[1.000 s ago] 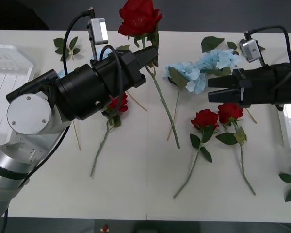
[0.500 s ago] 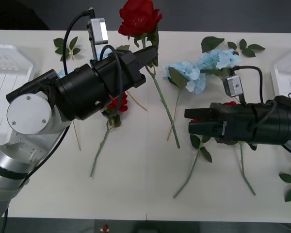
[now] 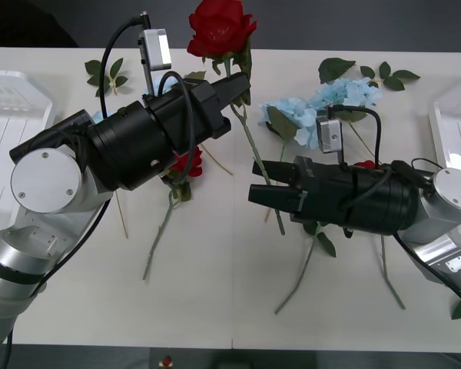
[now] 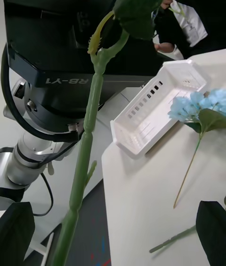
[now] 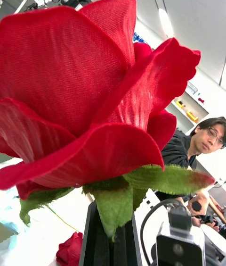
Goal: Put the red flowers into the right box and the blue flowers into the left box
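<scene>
One overhead view and two wrist views, the latter two close on the held rose.

The front camera looks forward and down on the table [image 3: 215, 307] from above both arms. The left wrist camera sits tight under the held red rose [image 5: 84, 91], facing up into the room. The right wrist camera looks leftward along the same rose's stem [image 4: 87, 153] toward the left box [image 4: 155, 105].

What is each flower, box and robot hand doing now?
held red rose: held up, gripped below its bloom.
left gripper: shut on that rose.
right gripper: open, astride the rose's stem.
blue flowers: lying on the table.
left box: no flowers visible.
right box: no flowers visible.
</scene>
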Controlling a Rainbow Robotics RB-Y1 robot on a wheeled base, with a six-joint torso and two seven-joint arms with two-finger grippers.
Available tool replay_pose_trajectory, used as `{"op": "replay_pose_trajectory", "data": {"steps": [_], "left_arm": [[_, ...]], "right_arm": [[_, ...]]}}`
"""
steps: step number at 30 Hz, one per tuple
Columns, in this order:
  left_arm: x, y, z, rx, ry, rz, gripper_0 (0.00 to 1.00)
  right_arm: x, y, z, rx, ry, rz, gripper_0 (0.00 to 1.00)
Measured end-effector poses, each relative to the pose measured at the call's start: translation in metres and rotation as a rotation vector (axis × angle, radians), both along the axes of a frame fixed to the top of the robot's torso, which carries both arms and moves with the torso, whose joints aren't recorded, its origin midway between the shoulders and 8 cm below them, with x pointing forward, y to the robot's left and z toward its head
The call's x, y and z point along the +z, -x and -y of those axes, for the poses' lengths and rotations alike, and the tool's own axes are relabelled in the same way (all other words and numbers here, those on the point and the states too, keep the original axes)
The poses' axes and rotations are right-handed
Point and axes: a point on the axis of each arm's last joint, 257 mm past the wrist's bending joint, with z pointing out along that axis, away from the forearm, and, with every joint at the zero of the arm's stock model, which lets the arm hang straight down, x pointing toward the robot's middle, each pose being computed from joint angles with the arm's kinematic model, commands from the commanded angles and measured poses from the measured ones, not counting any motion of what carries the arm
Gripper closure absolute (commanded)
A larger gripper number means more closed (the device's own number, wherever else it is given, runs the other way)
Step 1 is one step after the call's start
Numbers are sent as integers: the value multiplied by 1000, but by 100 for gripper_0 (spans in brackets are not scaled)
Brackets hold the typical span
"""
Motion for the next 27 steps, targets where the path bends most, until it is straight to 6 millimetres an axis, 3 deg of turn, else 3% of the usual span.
{"op": "replay_pose_trajectory", "data": {"steps": [1, 3, 4, 6, 12, 22, 23, 26, 27], "left_arm": [[0, 0, 0, 0, 0, 0, 100], [0, 0, 0, 0, 0, 0, 100], [0, 0, 0, 0, 0, 0, 100], [0, 0, 0, 0, 0, 0, 100], [0, 0, 0, 0, 0, 0, 100], [0, 0, 0, 0, 0, 0, 98], [0, 0, 0, 0, 0, 0, 87], [0, 0, 0, 0, 0, 0, 32], [0, 0, 0, 0, 0, 0, 18]], "right_arm": [[1, 0, -4, 3, 0, 8, 9], [4, 0, -11, 8, -5, 20, 45], [6, -1, -14, 8, -9, 24, 55], [9, -5, -17, -4, -14, 26, 70], [6, -4, -28, 2, -9, 20, 97], [5, -5, -29, -4, -9, 16, 100], [5, -5, -29, -4, -9, 16, 100], [5, -6, -29, -7, -9, 16, 100], [5, -7, -29, -12, -10, 16, 100]]}}
